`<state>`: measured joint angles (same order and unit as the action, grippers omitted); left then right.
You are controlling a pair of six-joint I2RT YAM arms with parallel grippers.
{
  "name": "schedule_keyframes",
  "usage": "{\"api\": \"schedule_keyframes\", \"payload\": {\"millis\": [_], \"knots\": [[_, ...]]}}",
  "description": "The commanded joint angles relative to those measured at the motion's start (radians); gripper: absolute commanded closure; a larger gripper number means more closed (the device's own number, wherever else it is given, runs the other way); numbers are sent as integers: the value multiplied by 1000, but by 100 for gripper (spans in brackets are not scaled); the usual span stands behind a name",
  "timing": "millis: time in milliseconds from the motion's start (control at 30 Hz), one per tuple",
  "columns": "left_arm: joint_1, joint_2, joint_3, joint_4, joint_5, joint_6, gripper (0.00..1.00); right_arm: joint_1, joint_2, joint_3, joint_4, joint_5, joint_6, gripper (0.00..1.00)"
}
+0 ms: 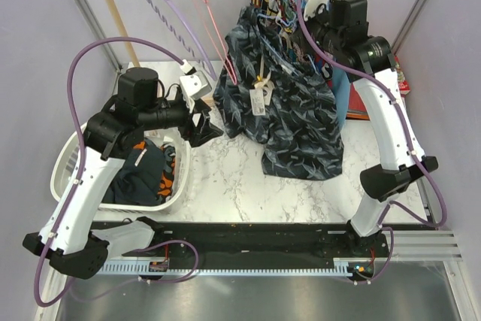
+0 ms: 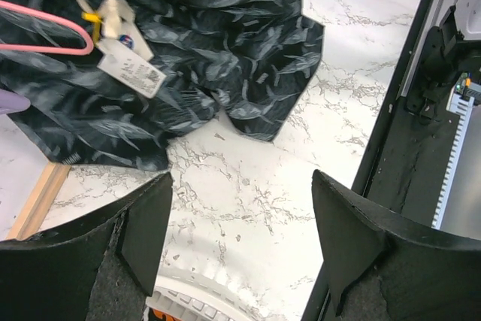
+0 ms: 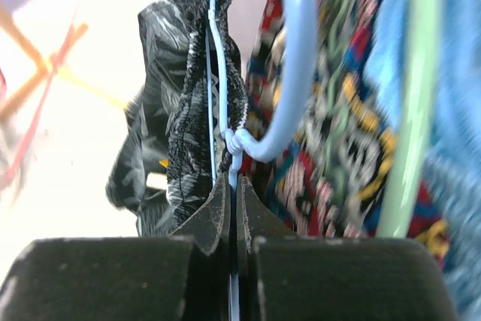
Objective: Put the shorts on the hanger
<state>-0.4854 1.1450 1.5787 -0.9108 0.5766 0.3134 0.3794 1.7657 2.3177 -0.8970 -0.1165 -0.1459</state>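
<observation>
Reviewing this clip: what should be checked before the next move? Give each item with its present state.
1. Right gripper shut on the thin pale-blue wire hanger: ok.
2. Dark navy leaf-print fabric shorts seated on that hanger: cannot tell; the fabric lies against the wire, but how far it is threaded is hidden.
3. Shorts lifted off the white marble table: not ok; their lower part rests on it.
4. Left gripper open and empty: ok; it hovers over the table, apart from the hem.
5. Thin pink hanger free of the shorts: cannot tell; it overlaps the fabric in view.
</observation>
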Motion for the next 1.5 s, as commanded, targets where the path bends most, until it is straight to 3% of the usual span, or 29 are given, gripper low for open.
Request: {"api": "schedule_keyframes", "payload": {"millis": [0, 400, 800, 1167, 1467], "knots": [[5, -11, -12, 49, 5, -63, 19, -2, 21, 88, 320, 49, 92, 100], [7, -36, -51, 58, 17, -71, 19, -11, 149, 115, 645, 51, 224, 100], [19, -97, -129, 53, 6, -69, 18, -28, 285, 195, 797, 75, 301, 100], [22, -113, -167, 49, 9, -45, 18, -51, 203, 69, 915, 9, 338, 100], [22, -97, -157, 55, 26, -51, 18, -51, 276, 120, 860, 25, 321, 100]]}}
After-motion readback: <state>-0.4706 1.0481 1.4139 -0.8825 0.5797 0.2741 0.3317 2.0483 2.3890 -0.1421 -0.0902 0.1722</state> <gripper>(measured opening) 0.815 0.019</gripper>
